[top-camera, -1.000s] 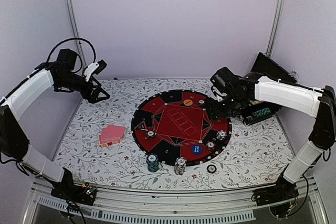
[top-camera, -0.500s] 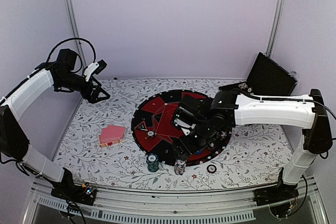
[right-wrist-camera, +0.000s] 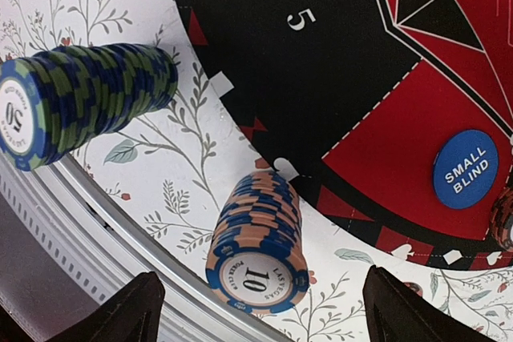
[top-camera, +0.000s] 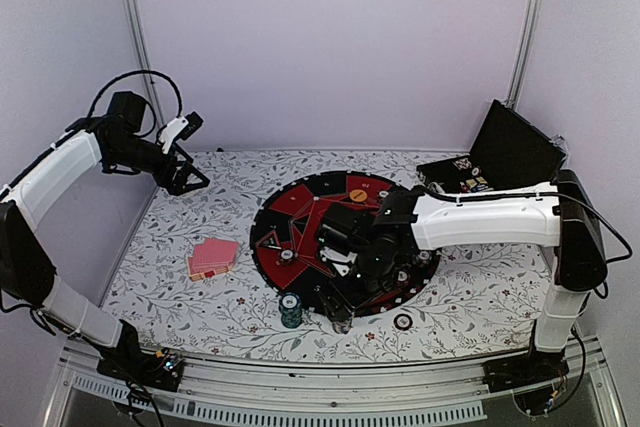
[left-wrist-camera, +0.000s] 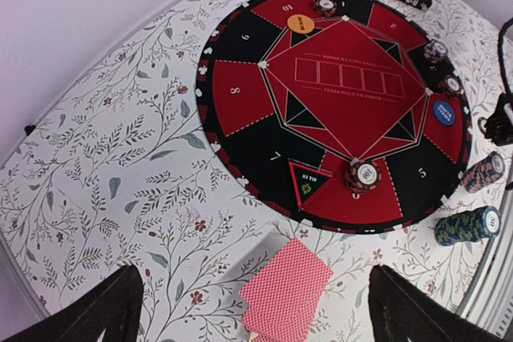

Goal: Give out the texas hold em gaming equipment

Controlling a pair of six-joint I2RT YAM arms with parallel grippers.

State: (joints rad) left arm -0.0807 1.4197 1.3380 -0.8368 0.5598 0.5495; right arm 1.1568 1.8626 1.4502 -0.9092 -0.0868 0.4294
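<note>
Blue-and-peach chip stack (right-wrist-camera: 258, 247) sits centred ahead of the right end effector (right-wrist-camera: 260, 298), fingers spread wide. Drop lower, squeeze evenly.

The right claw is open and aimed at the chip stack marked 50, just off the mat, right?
No: the right wrist view shows the open right claw aimed at the stack marked 10, just off the mat. The 50 stack sits off to the side.
</note>
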